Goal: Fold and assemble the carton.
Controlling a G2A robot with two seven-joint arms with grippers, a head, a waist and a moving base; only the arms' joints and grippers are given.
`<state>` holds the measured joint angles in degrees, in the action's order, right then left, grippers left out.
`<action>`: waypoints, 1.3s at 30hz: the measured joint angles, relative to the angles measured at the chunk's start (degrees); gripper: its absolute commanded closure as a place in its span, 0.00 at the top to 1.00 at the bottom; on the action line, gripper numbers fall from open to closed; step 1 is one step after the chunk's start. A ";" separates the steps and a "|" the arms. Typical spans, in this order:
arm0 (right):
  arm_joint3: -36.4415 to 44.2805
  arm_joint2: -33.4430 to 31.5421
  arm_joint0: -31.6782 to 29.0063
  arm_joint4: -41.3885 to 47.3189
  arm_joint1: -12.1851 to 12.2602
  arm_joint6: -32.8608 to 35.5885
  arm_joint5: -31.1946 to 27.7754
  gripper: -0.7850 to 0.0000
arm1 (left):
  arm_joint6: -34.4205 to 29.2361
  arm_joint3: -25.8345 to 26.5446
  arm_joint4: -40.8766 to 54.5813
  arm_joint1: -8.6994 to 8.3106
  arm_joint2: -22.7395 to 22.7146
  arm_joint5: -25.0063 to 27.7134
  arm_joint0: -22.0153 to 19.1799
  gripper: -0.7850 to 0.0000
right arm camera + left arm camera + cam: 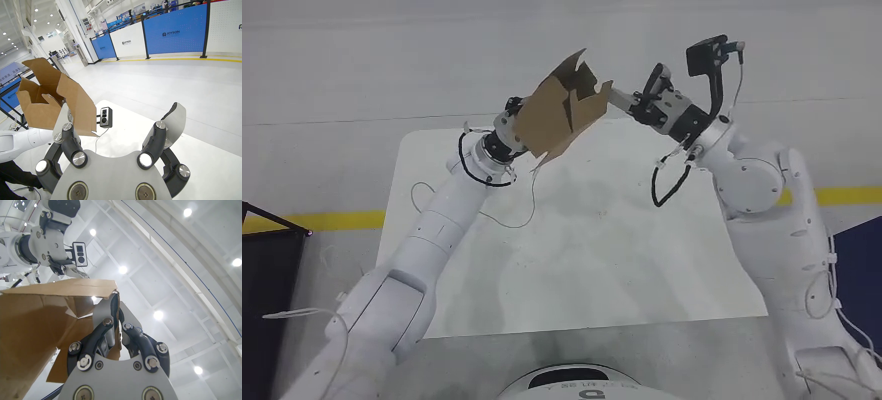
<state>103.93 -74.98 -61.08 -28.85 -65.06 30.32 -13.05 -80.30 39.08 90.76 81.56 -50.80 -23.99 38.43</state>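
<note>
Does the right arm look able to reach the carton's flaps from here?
Probably yes: the right tool is open right beside the carton, which the left tool holds aloft, with nothing between them.

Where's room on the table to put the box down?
The table is bare across its middle and near edge, between the arms. Crowded at the far edge: the left gripper holds the carton there, the right gripper open beside it.

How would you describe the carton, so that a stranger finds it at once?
Look at the white table. Above its far edge, the left gripper holds up a brown cardboard carton, half folded, with its flaps open. It is the only brown thing in sight.
</note>
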 measured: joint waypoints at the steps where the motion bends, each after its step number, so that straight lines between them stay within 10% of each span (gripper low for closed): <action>1: 0.03 0.44 0.19 -0.03 -0.05 0.19 -0.03 1.00 | -0.01 -0.05 -0.04 0.01 0.00 0.01 0.01 0.00; 39: 2.16 5.67 5.11 -8.09 -0.67 4.89 3.04 1.00 | 0.35 0.56 0.00 -0.08 -0.08 -0.34 0.51 0.00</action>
<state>106.09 -69.32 -55.97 -36.94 -65.73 35.22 -10.01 -79.95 39.64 90.76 81.48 -50.88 -24.33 38.94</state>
